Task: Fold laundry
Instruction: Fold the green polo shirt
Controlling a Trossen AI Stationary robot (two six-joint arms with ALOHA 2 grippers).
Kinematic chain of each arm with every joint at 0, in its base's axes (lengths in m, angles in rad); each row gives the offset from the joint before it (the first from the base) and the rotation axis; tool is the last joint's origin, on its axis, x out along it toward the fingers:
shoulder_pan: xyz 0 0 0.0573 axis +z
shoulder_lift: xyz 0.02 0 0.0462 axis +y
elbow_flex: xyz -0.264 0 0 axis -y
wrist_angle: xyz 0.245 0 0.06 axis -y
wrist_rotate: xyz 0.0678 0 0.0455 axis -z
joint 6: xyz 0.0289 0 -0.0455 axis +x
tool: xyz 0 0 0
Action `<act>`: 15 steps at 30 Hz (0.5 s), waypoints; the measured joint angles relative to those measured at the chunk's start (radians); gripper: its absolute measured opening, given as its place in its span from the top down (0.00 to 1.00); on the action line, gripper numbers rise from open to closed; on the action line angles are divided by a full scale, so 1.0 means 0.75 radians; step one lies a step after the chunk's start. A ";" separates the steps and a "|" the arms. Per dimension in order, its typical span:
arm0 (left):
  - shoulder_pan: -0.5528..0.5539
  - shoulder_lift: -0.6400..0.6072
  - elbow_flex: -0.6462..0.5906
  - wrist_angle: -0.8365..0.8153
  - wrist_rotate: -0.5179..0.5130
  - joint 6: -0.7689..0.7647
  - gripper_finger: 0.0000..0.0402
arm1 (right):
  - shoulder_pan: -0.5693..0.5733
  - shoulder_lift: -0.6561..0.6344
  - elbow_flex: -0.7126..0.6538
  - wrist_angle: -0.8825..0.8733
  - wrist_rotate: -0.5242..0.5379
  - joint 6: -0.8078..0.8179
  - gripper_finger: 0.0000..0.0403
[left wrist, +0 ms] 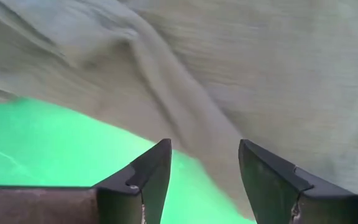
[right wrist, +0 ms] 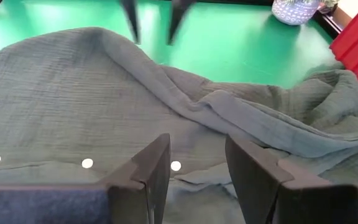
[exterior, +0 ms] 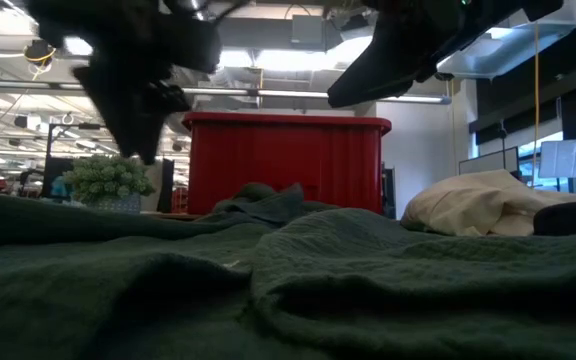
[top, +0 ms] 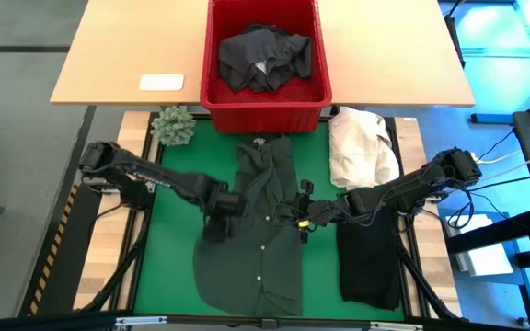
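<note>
Here, a dark green button-up shirt (top: 263, 234) lies spread along the middle of the green mat (top: 168, 239) on the counter, its collar end toward the red plastic basket (top: 265, 103) and its row of white buttons running down the front; a fold of cloth crosses it in the right wrist view. The left pincer (top: 221, 208) hangs over the shirt's left edge, where the cloth meets the mat; its fingers (left wrist: 143, 180) stand apart with only shirt edge and bare mat showing between them, pinching nothing. The right pincer (top: 307, 217) hovers at the shirt's right edge, just beside the button row; its fingers (right wrist: 148, 171) are likewise spread over the fabric and seem clear of it, though the low view is too crowded by cloth to be sure. A second garment, black (top: 369, 262), lies flat on the mat to the right of the shirt, under the right arm; more dark grey laundry (top: 265, 57) sits crumpled inside the basket, which stands at the far edge of the mat against a wooden table (top: 118, 46). A cream-white cloth heap (top: 362, 145) rests near the basket's right corner; a small potted plant (top: 173, 125) stands by its left corner; a white card (top: 161, 82) lies on the wooden table.
</note>
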 joint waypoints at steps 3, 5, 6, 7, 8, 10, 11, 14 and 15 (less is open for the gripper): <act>-0.115 -0.013 -0.001 -0.016 -0.028 -0.124 0.55 | -0.015 0.000 0.000 0.000 -0.011 -0.006 0.61; -0.189 -0.040 -0.001 -0.011 -0.065 -0.202 0.55 | -0.016 0.000 0.000 0.001 -0.019 -0.006 0.61; -0.229 -0.059 -0.001 -0.010 -0.099 -0.246 0.55 | -0.017 0.000 0.000 0.001 -0.019 -0.010 0.61; -0.265 -0.083 -0.001 -0.005 -0.145 -0.290 0.55 | -0.016 0.000 0.000 0.001 -0.019 -0.019 0.61; -0.307 -0.109 -0.001 0.001 -0.203 -0.343 0.55 | -0.016 0.000 0.000 0.003 -0.019 -0.024 0.61; -0.393 -0.169 -0.001 0.001 -0.327 -0.445 0.55 | -0.016 0.000 0.000 0.006 -0.019 -0.028 0.61; -0.437 -0.200 -0.006 0.006 -0.388 -0.500 0.55 | -0.016 0.000 0.000 0.012 -0.019 -0.028 0.61; -0.546 -0.292 -0.054 0.017 -0.488 -0.709 0.56 | -0.016 0.000 0.000 0.039 -0.020 -0.033 0.61; -0.575 -0.316 -0.082 0.033 -0.500 -0.786 0.56 | -0.015 0.000 0.000 0.048 -0.020 -0.035 0.61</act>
